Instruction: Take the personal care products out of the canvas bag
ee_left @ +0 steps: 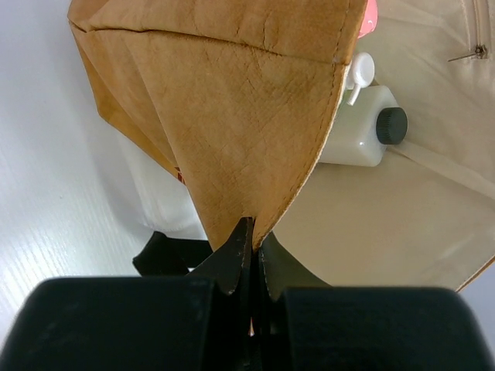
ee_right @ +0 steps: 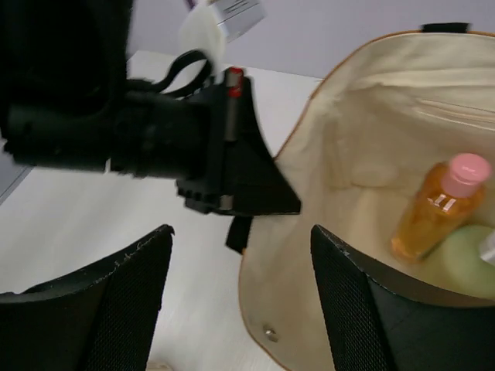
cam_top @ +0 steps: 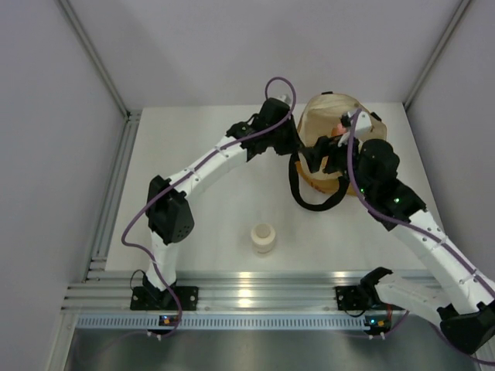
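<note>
Nearest the arm bases, the cream round jar (cam_top: 264, 238) stands upright on the white table (cam_top: 209, 139). It is outside the canvas bag (cam_top: 331, 102) and well apart from it, and neither arm touches it.

Further out, the left gripper (ee_left: 251, 232) has its fingers pressed together on the tan rim of the bag, pinching a fold of canvas and holding that side of the mouth up. A black loop handle (cam_top: 309, 202) hangs from the near side of the bag onto the table.

The right gripper (ee_right: 241, 232) is at the bag's near rim with its fingers apart and nothing between them. Its wrist view looks down into the cream lining.

Contents of the bag:
- The orange bottle with pink cap (ee_right: 435, 207) lies tilted against the lining.
- The pale yellow-green bottle (ee_right: 462, 259) is just beside the orange one, at the picture's edge and partly cut off.
- The whitish squarish bottle with black cap (ee_left: 357, 127) lies on its side on the bag floor, cap pointing away from the pinched rim.

A metal zipper pull (ee_left: 473, 52) shows on the lining above that bottle.

All three bottles are inside the bag at the far side of the table.
</note>
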You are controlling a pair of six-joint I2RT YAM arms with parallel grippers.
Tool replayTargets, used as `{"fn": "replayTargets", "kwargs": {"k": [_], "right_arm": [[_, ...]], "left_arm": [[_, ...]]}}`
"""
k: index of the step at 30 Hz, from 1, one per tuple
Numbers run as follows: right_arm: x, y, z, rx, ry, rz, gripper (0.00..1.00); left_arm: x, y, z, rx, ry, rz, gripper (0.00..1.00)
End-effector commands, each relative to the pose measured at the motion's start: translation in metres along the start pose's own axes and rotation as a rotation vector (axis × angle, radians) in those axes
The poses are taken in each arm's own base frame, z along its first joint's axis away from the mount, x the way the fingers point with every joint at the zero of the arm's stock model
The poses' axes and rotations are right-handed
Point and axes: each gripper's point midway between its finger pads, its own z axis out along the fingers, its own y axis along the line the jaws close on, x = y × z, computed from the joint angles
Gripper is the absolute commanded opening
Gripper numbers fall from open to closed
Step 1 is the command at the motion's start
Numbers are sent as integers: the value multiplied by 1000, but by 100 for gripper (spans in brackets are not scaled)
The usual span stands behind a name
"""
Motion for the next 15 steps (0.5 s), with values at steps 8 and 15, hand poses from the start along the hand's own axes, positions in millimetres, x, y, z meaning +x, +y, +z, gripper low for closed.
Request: {"fn": "replayTargets", "kwargs": {"k": [8, 15], "right_arm": [[-16, -114, 2, 431, 91, 210, 68], [-5, -158, 34, 558, 172, 146, 66]], "left_arm": [[4, -26, -19, 33, -26, -39, 0], [5, -23, -24, 11, -41, -95, 0]]}}
